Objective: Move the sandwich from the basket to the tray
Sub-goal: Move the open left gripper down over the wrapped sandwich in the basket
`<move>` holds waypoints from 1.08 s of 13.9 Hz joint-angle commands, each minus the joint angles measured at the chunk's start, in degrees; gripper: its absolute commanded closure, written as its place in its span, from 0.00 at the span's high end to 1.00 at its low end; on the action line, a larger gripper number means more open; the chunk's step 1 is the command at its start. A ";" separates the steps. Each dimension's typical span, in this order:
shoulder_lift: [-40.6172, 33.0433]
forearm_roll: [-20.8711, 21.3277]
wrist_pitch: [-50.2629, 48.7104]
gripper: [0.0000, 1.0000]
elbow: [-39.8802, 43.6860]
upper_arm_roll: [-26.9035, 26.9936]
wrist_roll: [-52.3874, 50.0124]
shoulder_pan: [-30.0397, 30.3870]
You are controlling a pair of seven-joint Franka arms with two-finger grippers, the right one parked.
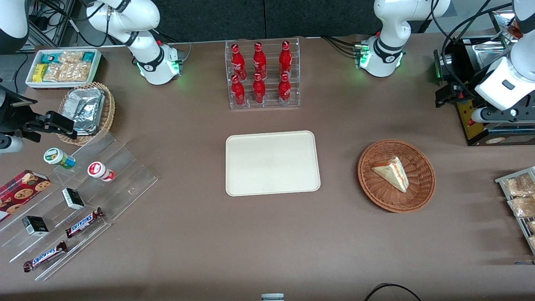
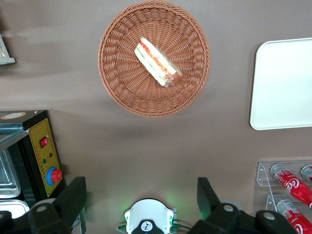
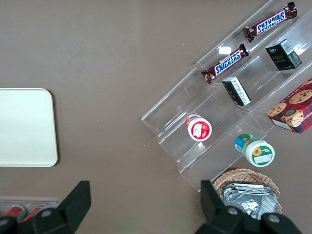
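Gripper [image 2: 141,200]: spread, empty, high above table. Sandwich [image 2: 158,62] in basket [image 2: 122,87] ahead and below (untouched). Step: approach. Next: descend, pinch, carry to tray [image 2: 282,87].

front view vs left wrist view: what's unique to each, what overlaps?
The front view, not the left wrist view: the foil-pack basket, snack bin, Snickers bars and clear stepped display, all toward the parked arm's end of the table.

Both views: the gripper, open, held high above bare table, farther from the front camera than the basket.

Both: sandwich in the basket, the tray with nothing on it, cola bottles, control box.
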 commanded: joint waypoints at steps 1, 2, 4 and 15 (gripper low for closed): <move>-0.95 0.20 -1.74 1.00 0.73 2.63 0.74 -2.19; -0.70 0.11 -1.83 1.00 0.72 2.64 0.74 -1.85; 0.62 1.50 -0.61 1.00 -0.76 2.38 0.04 -2.20; 2.28 2.57 35.14 1.00 -26.15 0.97 -24.01 -3.26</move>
